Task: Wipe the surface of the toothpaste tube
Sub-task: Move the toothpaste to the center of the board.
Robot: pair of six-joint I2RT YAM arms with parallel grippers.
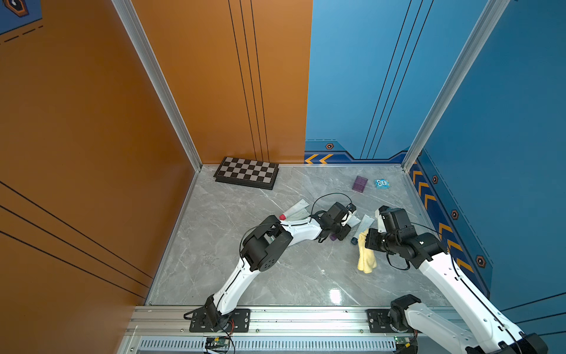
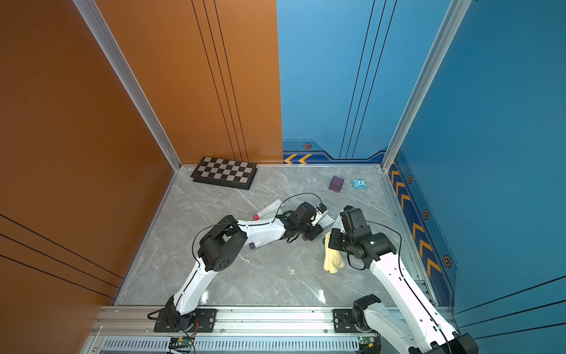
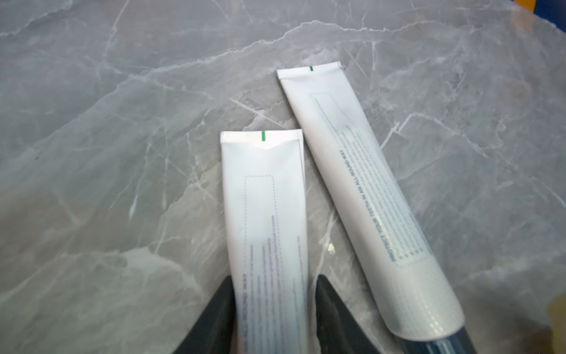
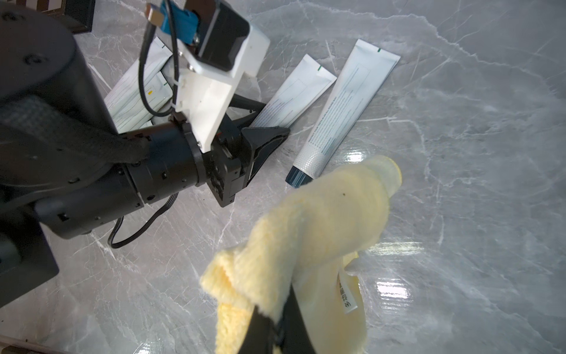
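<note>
Several white toothpaste tubes lie on the grey marble table. One tube (image 3: 266, 214) with purple print runs between the fingers of my left gripper (image 3: 274, 277). The jaws stand open, with a gap showing beside one finger. Next to it lies a longer tube (image 3: 367, 190) with a dark blue cap, also seen as the blue-capped tube (image 1: 363, 226) in a top view. My left gripper (image 1: 349, 222) is low over the table. My right gripper (image 4: 275, 325) is shut on a yellow cloth (image 4: 321, 220). The cloth (image 1: 366, 260) hangs down just near the blue cap.
A red-capped tube (image 1: 294, 210) lies behind the left arm, and a purple-capped tube (image 2: 258, 244) lies under it. A chessboard (image 1: 246, 173) sits at the back left. At the back right are a purple cube (image 1: 360, 183) and a small blue box (image 1: 382, 184). Walls enclose three sides.
</note>
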